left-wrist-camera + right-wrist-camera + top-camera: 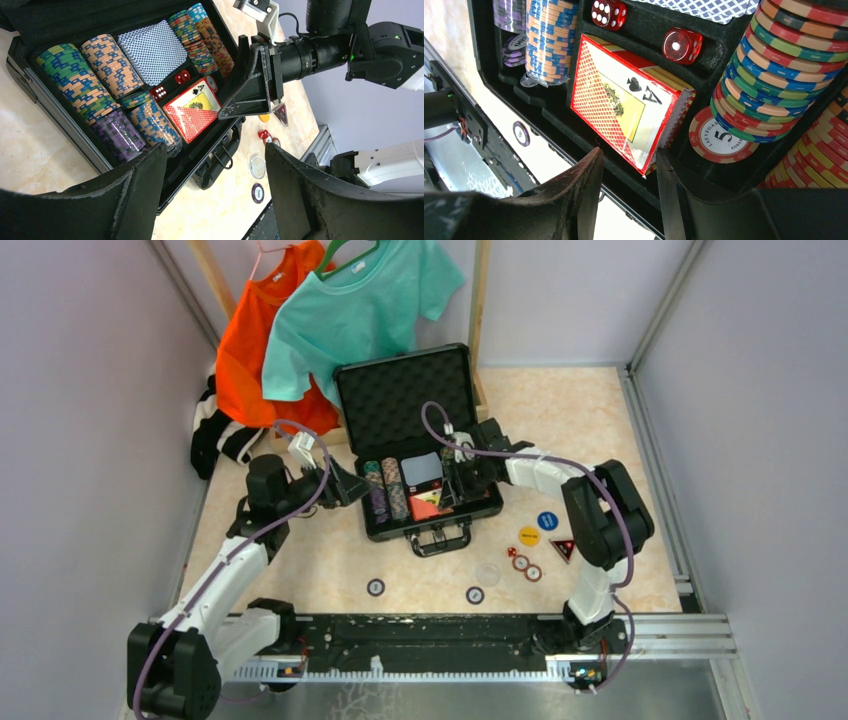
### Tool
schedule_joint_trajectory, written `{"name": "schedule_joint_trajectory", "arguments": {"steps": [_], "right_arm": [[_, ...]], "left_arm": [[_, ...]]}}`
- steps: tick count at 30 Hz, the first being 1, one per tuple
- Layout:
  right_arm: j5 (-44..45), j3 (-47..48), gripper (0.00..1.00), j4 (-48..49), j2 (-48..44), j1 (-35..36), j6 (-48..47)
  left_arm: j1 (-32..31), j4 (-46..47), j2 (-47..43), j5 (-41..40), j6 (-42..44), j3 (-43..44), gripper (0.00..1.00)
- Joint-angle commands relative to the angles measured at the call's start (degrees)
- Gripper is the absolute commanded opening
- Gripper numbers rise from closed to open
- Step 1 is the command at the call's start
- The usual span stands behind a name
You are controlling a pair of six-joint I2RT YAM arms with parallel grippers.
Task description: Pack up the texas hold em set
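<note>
A: Where the case (405,400) lies open on the table (300,540), lid raised toward the far side, what does it hold?

B: Item one: chips (75,85), stacked on edge in rows down both sides of the tray. Item two: a blue-backed deck (152,50), flat, in the centre, far half. Item three: two red dice (182,76), side by side between the deck and the card box. Item four: the card box (624,110), red, ace of spades on its face, lying askew in the near centre slot with one corner toward the case's near wall.

A: Loose stock?

B: Right of the case: a yellow button (529,536), a blue button (547,521), a red triangle (562,548), one red die (511,552) and two loose chips (534,573) just beside it. In front of the case: two more, well apart, and a clear disc (488,573).

A: And the arms?

B: The left gripper (350,483) hangs just left of the case, fingers spread wide, nothing between them. The right gripper (629,160) is low over the tray's near part, jaws partly apart, the card box's near corner in the gap. Whether the pads press on it, I cannot tell.
</note>
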Motion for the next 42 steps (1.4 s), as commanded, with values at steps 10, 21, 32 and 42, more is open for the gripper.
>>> {"name": "schedule_joint_trajectory", "arguments": {"steps": [10,21,32,42], "right_arm": [[2.3,6.5,0.44,-2.3,-1.2,3.5,-1.0],[6.5,7.8,0.44,-4.8,-5.6,1.2,-1.8],[3.7,7.8,0.43,-3.1,-4.9,1.1,-1.0],[3.5,5.2,0.43,0.5,-0.2,3.4,0.5]], "left_arm": [[0.5,2.0,-0.6,0.8,0.6,-0.2,0.78],[0.5,1.7,-0.7,1.0,0.7,0.1,0.78],[0.5,2.7,0.8,1.5,0.5,0.1,0.78],[0.5,2.2,0.2,1.1,0.6,-0.2,0.78]]}}
